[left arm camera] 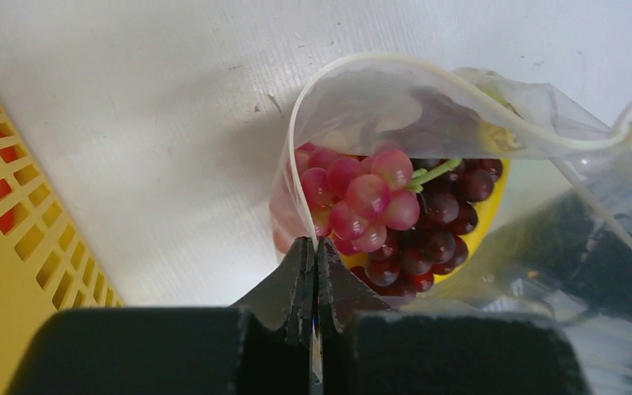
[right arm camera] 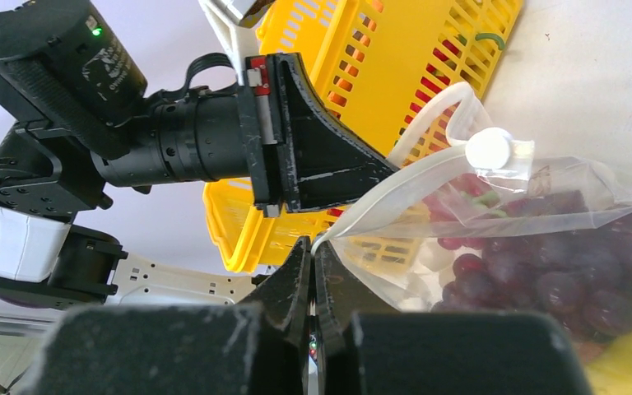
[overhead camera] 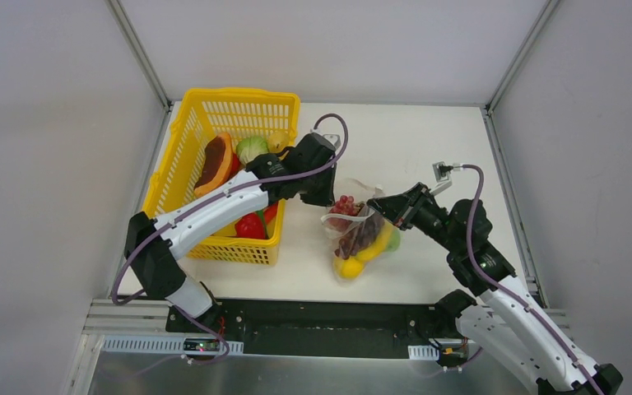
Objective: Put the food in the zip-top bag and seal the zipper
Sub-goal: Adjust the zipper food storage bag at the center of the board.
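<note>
The counter point(overhead camera: 428, 140) carries a yellow basket point(overhead camera: 183, 144) at its far left corner. The bag point(overhead camera: 339, 220) lies in the middle, closer to the near edge.

Some food is in the bag: grapes point(left arm camera: 378, 206), a banana point(overhead camera: 376, 245) and a lemon point(overhead camera: 347, 266). So that part of the job is started. But more food sits in the basket: a red pepper point(overhead camera: 251, 224), a brown and orange slice point(overhead camera: 214, 163), a green piece point(overhead camera: 252, 148) and a small yellow piece point(overhead camera: 278, 141). I think these have to go in too, so the job looks about half done.

The left end effector point(left arm camera: 314, 255) is squeezed shut on the bag's rim, on the side by the basket. The right end effector point(right arm camera: 313, 251) is squeezed shut on the rim too, on the other side. Together they hold the bag's mouth up.

The zipper point(left arm camera: 395, 70) is wide open. It curves around the mouth, and you can see the grapes through the gap. It is not pressed shut anywhere that I can see. Closing it comes last, I think, once the bag is full.
</note>
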